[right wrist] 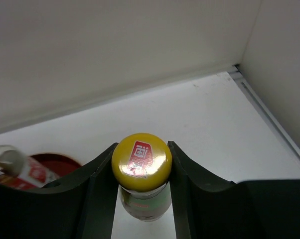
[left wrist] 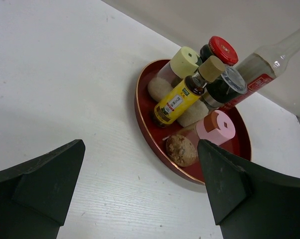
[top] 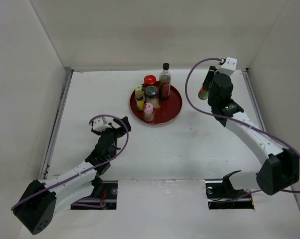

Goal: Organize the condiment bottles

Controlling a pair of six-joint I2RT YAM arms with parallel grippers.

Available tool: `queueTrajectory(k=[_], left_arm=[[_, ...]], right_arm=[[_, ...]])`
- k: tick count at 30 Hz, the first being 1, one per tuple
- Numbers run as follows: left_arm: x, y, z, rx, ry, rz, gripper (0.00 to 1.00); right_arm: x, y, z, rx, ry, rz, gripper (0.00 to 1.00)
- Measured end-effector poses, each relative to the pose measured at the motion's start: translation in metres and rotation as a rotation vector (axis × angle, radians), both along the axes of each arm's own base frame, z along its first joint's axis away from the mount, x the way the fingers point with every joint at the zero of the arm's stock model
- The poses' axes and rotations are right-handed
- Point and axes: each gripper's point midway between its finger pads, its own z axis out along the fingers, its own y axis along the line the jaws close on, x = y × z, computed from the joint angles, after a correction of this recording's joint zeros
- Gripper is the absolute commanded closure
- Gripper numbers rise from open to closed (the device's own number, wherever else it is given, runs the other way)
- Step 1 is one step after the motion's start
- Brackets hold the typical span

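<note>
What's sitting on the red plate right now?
Six: tall black-capped bottle, red-capped jar, grey-lidded jar, yellow bottle, pale-capped shaker, pink-capped shaker. The plate beneath them is uncovered.

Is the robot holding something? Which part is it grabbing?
Yes. The right tool pinches the yellow-capped bottle by its cap. The left tool is open, holding nothing.

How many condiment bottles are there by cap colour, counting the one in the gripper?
red-capped bottle: 1
black-capped bottle: 1
grey-capped bottle: 1
pink-capped bottle: 1
pale-yellow-capped bottle: 1
tan-capped bottle: 1
bright-yellow-capped bottle, in the right gripper: 1
Total: 7
</note>
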Motion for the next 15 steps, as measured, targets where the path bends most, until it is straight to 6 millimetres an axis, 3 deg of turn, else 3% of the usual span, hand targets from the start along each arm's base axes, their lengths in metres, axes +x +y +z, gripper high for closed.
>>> queueTrajectory(k=[3,6,11,15], left_arm=[[0.0,0.001,0.0,-0.005,0.0,0.003,0.0],[0.001,0.003,0.0,-0.011,0.0,0.011,0.0],[0.002,0.004,0.001,-0.022,-0.003,0.017,0.0],[0.002,0.005,0.002,-0.028,-0.004,0.022,0.0]], right_arm=[[-0.009,0.042,0.02,0.018,-0.053,0.101,0.73],[-0.009,0.088,0.016,0.015,-0.043,0.202,0.71],[-0.002,0.154,-0.022,-0.018,0.034,0.333,0.71],[0.005,0.183,-0.066,-0.052,0.116,0.384,0.71]])
